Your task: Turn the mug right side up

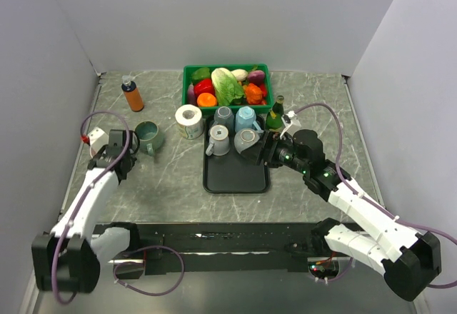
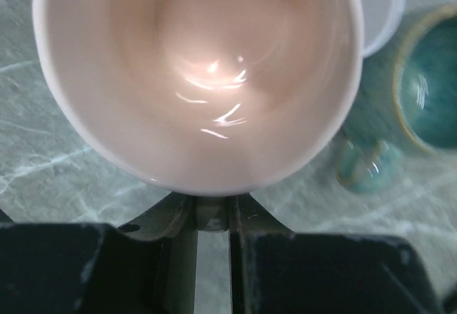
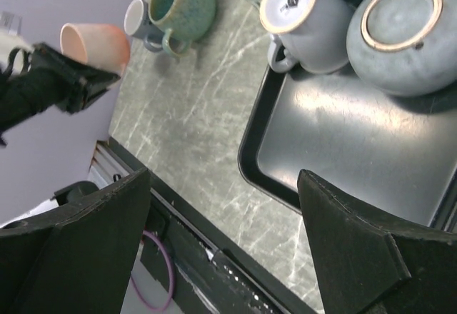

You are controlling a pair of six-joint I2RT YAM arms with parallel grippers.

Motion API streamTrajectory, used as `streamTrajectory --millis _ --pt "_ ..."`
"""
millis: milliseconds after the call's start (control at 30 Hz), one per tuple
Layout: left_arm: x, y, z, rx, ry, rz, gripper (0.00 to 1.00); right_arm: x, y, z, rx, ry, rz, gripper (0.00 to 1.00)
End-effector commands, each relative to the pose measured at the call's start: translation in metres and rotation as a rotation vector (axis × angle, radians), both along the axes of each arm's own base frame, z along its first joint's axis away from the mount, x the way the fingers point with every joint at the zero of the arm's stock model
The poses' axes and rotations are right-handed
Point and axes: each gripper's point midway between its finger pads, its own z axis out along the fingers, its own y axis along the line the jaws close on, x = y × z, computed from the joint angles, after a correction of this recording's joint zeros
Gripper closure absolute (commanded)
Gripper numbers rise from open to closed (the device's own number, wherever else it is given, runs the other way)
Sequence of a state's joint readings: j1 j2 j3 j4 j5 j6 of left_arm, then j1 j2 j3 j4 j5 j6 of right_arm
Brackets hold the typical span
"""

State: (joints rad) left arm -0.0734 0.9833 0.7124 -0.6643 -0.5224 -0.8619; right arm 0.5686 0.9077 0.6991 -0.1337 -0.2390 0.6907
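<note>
Pinching the glossy pink mug (image 2: 200, 78) by its handle, the left claw (image 2: 212, 210) grips (right claw (image 3: 221, 242) gapes wide).

The marbled table (image 1: 171, 178) carries a black tray (image 1: 235, 177), green basket (image 1: 225, 66), orange bottle (image 1: 132, 95), paper roll (image 1: 189, 121) and teal mug (image 1: 150, 137).

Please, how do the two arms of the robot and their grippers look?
Both the left arm and right arm have white links, black joints and black bases. A thin purple cable loops along each. The left gripper and right gripper have broad black fingers.
</note>
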Motion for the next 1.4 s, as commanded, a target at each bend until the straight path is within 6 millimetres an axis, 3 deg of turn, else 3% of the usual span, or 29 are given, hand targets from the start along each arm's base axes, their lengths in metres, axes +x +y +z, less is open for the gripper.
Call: streamTrajectory --millis 0,100,267,400,833,967,1000,1100,1367 --pt "0.039 0.016 0.012 0.027 -0.087 0.094 0.99 -0.002 0.002 0.008 0.014 -0.003 0.034 0.11" --pt "0.045 0.019 0.002 -0.002 -0.095 0.103 0.99 -0.001 0.0 0.01 0.005 -0.011 0.034 0.11" --pt "0.033 0.039 -0.018 -0.024 -0.053 0.155 0.99 0.0 -0.001 0.007 -0.006 -0.01 0.037 0.11" --pt "0.029 0.044 -0.019 -0.039 -0.068 0.174 0.99 0.0 -0.001 0.002 -0.009 0.002 0.04 0.11" --pt "0.048 0.058 -0.039 -0.141 -0.022 0.168 0.99 0.002 -0.006 -0.01 -0.065 0.055 0.032 0.09" --pt "0.051 0.056 -0.037 -0.161 -0.032 0.148 0.87 0.003 -0.005 -0.013 -0.072 0.078 0.034 0.09" --pt "0.052 0.055 -0.038 -0.166 -0.028 0.14 0.78 0.004 -0.005 -0.014 -0.073 0.081 0.035 0.08" --pt "0.053 0.052 -0.04 -0.179 -0.017 0.124 0.65 0.005 -0.004 -0.018 -0.079 0.099 0.032 0.08" --pt "0.052 0.047 -0.032 -0.195 -0.017 0.099 0.45 0.006 -0.005 -0.021 -0.094 0.116 0.03 0.08"
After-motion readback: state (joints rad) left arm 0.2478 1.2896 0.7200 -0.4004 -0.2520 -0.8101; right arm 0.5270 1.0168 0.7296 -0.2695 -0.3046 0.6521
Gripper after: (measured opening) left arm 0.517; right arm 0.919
